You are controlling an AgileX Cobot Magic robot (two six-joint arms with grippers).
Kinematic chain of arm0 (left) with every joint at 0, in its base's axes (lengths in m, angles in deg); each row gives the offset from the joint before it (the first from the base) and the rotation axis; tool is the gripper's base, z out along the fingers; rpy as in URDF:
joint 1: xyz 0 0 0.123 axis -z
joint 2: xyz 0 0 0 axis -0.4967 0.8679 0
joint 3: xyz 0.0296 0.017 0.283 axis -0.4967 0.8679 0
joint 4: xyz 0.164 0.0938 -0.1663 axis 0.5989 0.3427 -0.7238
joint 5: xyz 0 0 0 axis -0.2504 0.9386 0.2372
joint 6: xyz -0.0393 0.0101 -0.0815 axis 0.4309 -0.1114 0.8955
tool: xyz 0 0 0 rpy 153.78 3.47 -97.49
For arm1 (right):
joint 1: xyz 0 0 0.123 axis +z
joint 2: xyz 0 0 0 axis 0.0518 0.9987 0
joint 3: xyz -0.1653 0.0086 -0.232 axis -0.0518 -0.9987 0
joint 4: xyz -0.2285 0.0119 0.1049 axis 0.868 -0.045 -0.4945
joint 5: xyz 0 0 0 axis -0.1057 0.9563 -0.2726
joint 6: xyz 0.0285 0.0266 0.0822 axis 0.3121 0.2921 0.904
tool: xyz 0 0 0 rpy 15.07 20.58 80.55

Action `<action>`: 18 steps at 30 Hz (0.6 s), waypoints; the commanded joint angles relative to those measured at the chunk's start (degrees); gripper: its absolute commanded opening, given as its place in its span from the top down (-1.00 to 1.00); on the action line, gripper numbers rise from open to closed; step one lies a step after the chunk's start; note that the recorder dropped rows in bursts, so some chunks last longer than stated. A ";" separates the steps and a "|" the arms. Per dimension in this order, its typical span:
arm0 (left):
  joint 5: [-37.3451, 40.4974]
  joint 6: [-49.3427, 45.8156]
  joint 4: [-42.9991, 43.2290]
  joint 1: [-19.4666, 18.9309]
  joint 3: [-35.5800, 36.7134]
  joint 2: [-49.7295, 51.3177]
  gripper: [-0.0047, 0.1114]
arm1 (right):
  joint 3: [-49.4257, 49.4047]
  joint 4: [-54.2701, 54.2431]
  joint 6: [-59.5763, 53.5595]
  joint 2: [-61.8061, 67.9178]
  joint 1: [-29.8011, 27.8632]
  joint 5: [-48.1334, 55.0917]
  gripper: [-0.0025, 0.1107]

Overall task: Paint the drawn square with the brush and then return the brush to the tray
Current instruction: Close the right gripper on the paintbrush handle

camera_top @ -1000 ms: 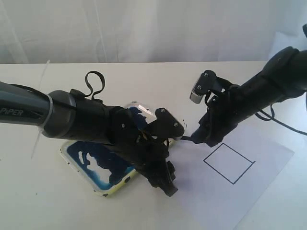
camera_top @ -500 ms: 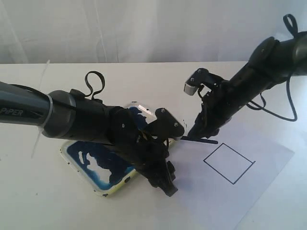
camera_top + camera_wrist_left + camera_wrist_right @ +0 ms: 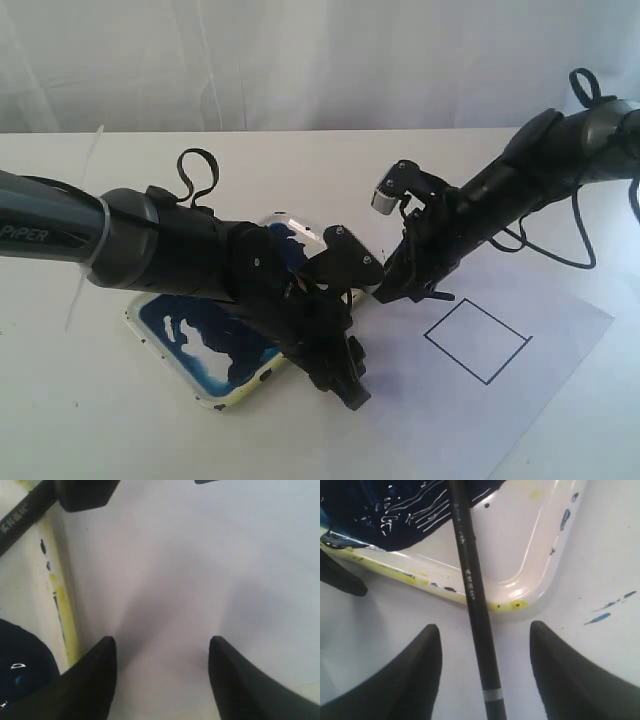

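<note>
The brush [image 3: 471, 585] lies with its black handle across the yellowish rim of the tray [image 3: 530, 555]; its tip end runs into the blue paint and out of view. My right gripper [image 3: 485, 626] is open and straddles the handle near its white band without touching it. From outside, the right gripper [image 3: 388, 288] hangs at the tray's [image 3: 215, 388] right corner, and only the handle's end [image 3: 441, 297] shows. The drawn square [image 3: 477, 341] on the paper is blank. My left gripper [image 3: 343, 380] is open, low beside the tray rim [image 3: 60, 605], with nothing between its fingers [image 3: 95, 680].
The white paper sheet [image 3: 565, 325] lies at the right on the white table. The left arm [image 3: 150, 250] stretches over most of the tray. A right finger [image 3: 85, 492] and the brush handle [image 3: 20, 517] show in the left wrist view. Blue paint spots [image 3: 600, 617] mark the table.
My right gripper has swung left and down to the tray's corner and now straddles the brush handle. The left arm and the brush have not moved.
</note>
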 commanded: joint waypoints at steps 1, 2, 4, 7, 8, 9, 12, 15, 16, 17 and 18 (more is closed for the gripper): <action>2.83 -0.24 -0.03 0.26 0.38 1.03 -0.10 | 0.15 -0.67 -0.85 0.15 0.26 -0.64 0.06; 2.83 -0.24 -0.03 0.26 0.38 1.03 -0.10 | 0.15 -0.67 -0.85 0.15 0.26 -0.64 0.06; 2.83 -0.24 -0.03 0.26 0.38 1.03 -0.10 | 0.15 -0.51 -0.85 0.25 0.26 -1.15 0.06; 2.83 -0.24 -0.03 0.26 0.38 1.03 -0.10 | 0.15 0.44 -0.85 0.40 0.26 -2.15 0.06; 2.83 -0.24 -0.03 0.26 0.38 1.03 -0.10 | 0.15 1.24 -0.85 0.40 0.26 -2.45 0.06; 2.83 -0.24 -0.03 0.26 0.38 1.03 -0.10 | 0.15 1.52 -0.85 0.40 0.26 -2.67 0.06; 2.83 -0.24 -0.03 0.26 0.38 1.03 -0.10 | 0.15 1.64 -0.85 0.40 0.26 -2.75 0.08; 2.83 -0.24 -0.03 0.26 0.38 1.03 -0.10 | 0.15 3.06 -0.85 0.44 0.92 -3.10 0.10; 2.83 -0.24 -0.03 0.26 0.38 1.03 -0.10 | 0.15 3.17 -0.85 0.44 1.32 -3.39 0.10; 2.83 -0.24 -0.03 0.26 0.38 1.03 -0.10 | 0.15 3.17 -0.85 0.44 1.92 -4.02 0.10; 2.83 -0.24 -0.03 0.26 0.38 1.03 -0.10 | 0.15 3.17 -0.68 0.44 2.33 -4.27 0.10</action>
